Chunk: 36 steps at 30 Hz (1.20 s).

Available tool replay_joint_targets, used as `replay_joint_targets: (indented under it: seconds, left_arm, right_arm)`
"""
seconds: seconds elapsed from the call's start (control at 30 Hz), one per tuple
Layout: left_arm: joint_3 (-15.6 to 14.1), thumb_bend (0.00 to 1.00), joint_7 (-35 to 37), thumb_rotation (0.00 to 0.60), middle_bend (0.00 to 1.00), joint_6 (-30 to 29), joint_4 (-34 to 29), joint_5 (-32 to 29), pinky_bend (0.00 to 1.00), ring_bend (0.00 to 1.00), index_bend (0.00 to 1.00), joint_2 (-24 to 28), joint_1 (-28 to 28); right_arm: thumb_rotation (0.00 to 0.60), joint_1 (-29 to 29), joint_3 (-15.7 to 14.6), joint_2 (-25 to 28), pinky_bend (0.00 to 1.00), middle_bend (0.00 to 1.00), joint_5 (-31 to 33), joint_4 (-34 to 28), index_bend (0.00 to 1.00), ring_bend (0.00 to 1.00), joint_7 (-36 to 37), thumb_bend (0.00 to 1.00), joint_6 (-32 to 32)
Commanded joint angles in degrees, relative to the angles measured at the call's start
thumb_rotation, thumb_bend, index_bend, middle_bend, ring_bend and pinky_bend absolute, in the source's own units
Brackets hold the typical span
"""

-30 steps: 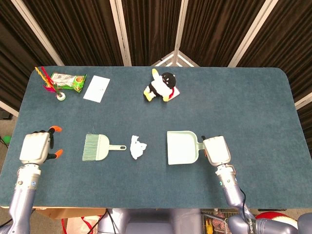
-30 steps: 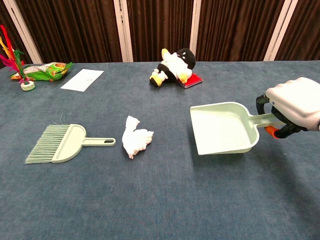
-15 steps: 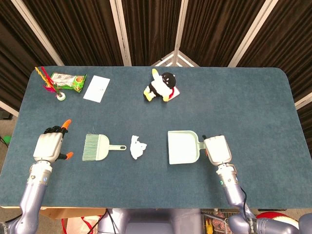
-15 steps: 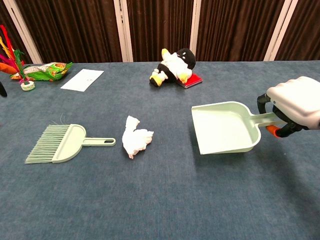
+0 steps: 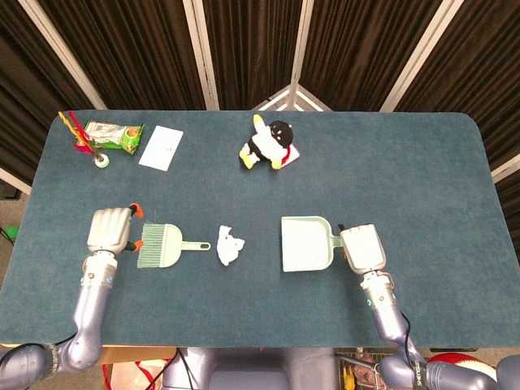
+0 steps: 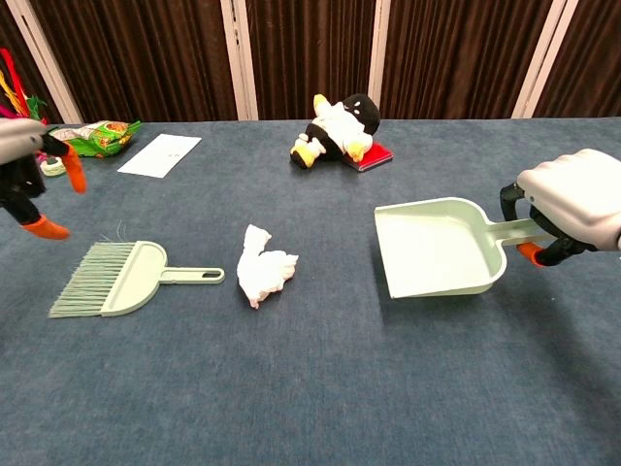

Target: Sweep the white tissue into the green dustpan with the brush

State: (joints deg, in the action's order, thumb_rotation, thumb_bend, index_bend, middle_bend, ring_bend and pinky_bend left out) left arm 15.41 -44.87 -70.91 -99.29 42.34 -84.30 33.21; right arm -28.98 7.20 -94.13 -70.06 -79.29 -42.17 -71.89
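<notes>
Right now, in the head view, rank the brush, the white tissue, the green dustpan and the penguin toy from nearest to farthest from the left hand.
1. brush, just beside the left hand
2. white tissue, mid-table
3. penguin toy, at the far edge
4. green dustpan, on the right, held by the right hand

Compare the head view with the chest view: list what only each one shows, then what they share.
Only the head view shows the whole table outline, both forearms, and the full left hand beside the brush bristles. Only the chest view shows the dustpan walls from the side and the penguin toy's face side-on. Both show the tissue between brush and dustpan, the right hand holding the dustpan handle, and the white paper.
</notes>
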Motion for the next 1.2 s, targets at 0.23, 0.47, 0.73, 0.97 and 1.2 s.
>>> replay_joint_targets:
  seconds: [0.23, 0.47, 0.73, 0.97, 1.2]
  left_arm:
    - [1.76, 0.31, -5.93, 0.6, 1.0, 1.71, 3.19, -10.46, 0.71, 0.81, 0.47, -6.77, 6.89]
    - [2.31, 0.33, -6.93, 0.6, 1.0, 2.05, 4.28, -15.39, 0.73, 0.81, 0.46, -10.23, 9.84]
    - [1.55, 0.33, -7.85, 0.6, 1.0, 1.23, 5.64, -17.45, 0.74, 0.81, 0.46, -13.34, 12.27]
    - [1.21, 0.33, -8.42, 0.6, 1.0, 0.98, 8.3, -18.72, 0.75, 0.81, 0.46, -15.99, 13.97]
    - [0.63, 0.35, -8.12, 0.6, 1.0, 0.69, 10.05, -18.74, 0.75, 0.81, 0.47, -16.94, 14.46]
  right_arm:
    - [0.6, 0.0, 0.2, 0.5, 0.74, 0.87, 0.11, 0.63, 0.77, 0.86, 0.22, 0.55, 0.49]
    - [0.6, -0.11, 0.49, 0.75, 0.74, 0.87, 0.14, 0.38, 0.77, 0.86, 0.14, 0.55, 0.63]
    - [0.6, 0.16, 0.55, 1.34, 0.74, 0.87, 0.36, -0.29, 0.77, 0.86, 0.36, 0.55, 0.66]
    - [0.6, 0.51, 0.36, 1.93, 0.74, 0.87, 0.26, -0.36, 0.77, 0.86, 1.01, 0.55, 0.69]
    - [0.6, 0.64, 0.29, 2.2, 0.74, 0.87, 0.25, -0.71, 0.77, 0.86, 0.89, 0.55, 0.66]
